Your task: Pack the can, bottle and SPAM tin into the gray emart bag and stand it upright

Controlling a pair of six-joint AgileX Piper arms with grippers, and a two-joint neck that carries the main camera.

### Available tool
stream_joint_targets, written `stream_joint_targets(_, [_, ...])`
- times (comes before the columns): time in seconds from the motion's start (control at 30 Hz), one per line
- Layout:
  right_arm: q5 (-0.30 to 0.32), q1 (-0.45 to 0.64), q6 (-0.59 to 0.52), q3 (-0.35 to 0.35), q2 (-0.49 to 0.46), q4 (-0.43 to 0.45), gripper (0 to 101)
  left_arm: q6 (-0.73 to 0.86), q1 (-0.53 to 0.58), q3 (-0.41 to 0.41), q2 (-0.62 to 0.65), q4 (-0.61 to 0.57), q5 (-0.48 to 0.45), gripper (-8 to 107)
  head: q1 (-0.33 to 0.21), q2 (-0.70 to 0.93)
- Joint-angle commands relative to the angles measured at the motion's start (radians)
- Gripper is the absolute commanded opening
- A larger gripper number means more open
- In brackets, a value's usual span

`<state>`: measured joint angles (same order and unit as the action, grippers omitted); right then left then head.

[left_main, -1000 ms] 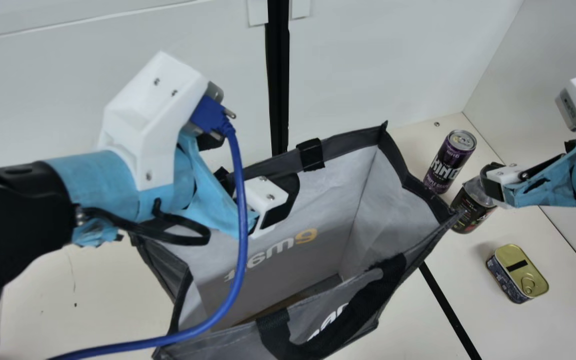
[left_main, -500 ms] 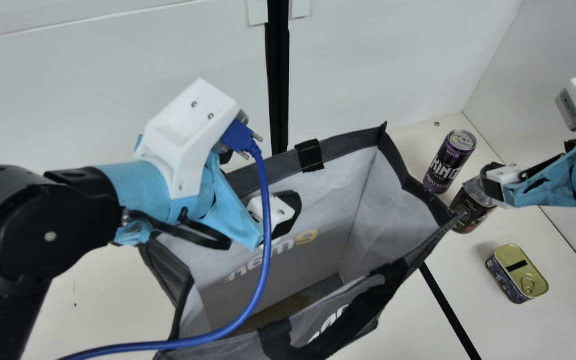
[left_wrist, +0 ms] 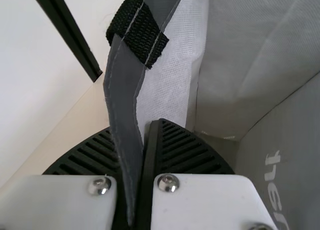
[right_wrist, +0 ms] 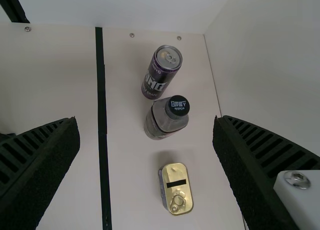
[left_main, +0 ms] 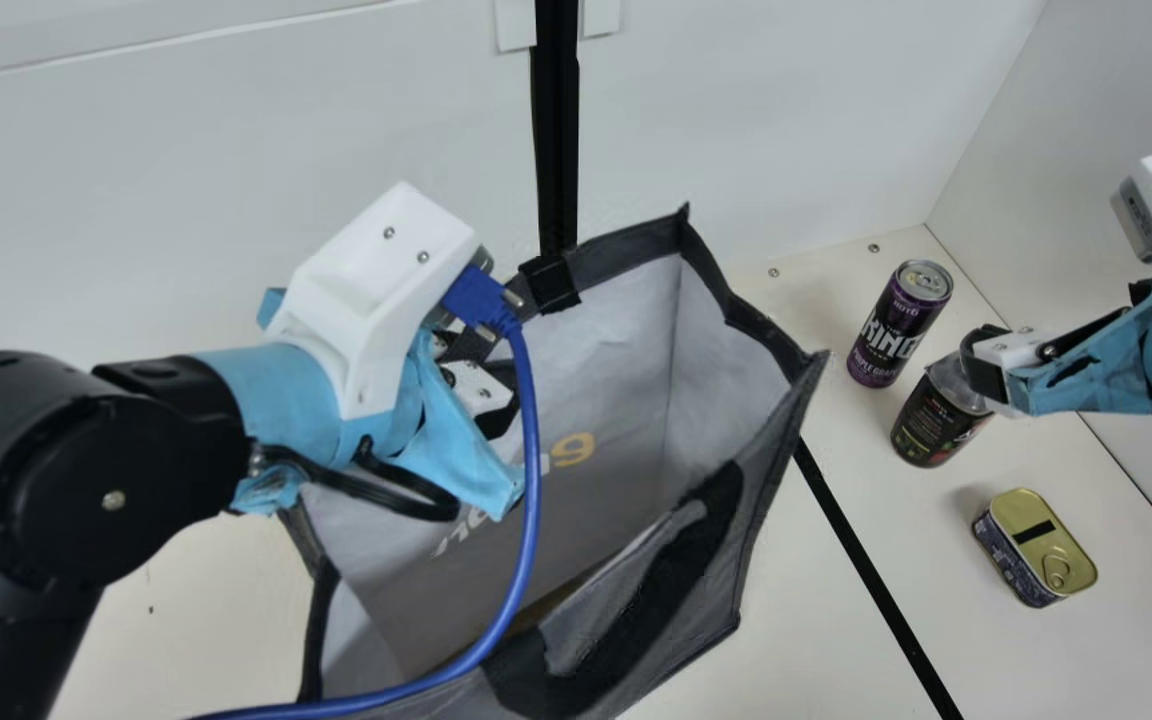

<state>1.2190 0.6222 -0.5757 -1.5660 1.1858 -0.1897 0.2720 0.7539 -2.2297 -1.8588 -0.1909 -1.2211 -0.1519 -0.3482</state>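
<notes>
"What's the backdrop?"

"A plain white wall (left_main: 236,180) behind a smooth cream table (left_main: 1086,660). On it, mouth gaping, is the gray fabric emart bag (left_main: 626,390)."

"Why pinch its rim?"

"The left black ribbed gripper (left_wrist: 144,134) is clamped on it at the bag's 11 o'clock, probably to spread the mouth and steady those soft walls."

"And the other?"

"The right black ribbed gripper (right_wrist: 146,121) has its 2 fingers wide apart, nothing between them. It hangs over the goods, I'd guess ready to pick."

"Where are all 3?"

"Outside the bag. The clear bottle with black cap and dark label (left_main: 936,415) is at the bag's 3 o'clock. From the bottle, the slim purple metal can (left_main: 891,335) sits at 11, just beside; the flat gold-lidded SPAM tin (left_main: 1028,552) at 5, slightly apart."

"How do they look?"

"Can and bottle upright, the can silver-topped. The tin lies lid up, showing a pull ring and a black strip. The bag has pale lining and black webbing; its near wall sags inward, so it might snag something."
</notes>
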Motion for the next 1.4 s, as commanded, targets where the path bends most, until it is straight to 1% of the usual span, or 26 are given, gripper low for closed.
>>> stream_joint_targets(0.0, [0.000,0.000,0.000,0.000,0.000,0.000,95,-0.015,0.000,0.007,0.006,0.013,0.001,-8,-0.023,-0.001])
stream_joint_targets(0.47, [0.000,0.000,0.000,0.000,0.000,0.000,95,-0.135,-0.039,0.043,0.077,0.114,0.001,-8,-0.023,-0.001])
stream_joint_targets(0.77, [0.000,0.000,0.000,0.000,0.000,0.000,95,-0.207,-0.073,0.111,0.154,0.215,0.026,-8,-0.023,-0.001])
stream_joint_targets(1.0, [0.000,0.000,0.000,0.000,0.000,0.000,95,-0.269,-0.080,0.181,0.221,0.353,0.057,-8,-0.023,-0.001])
stream_joint_targets(1.37, [0.000,0.000,0.000,0.000,0.000,0.000,95,-0.430,-0.061,0.298,0.314,0.639,0.098,-8,-0.023,-0.001])
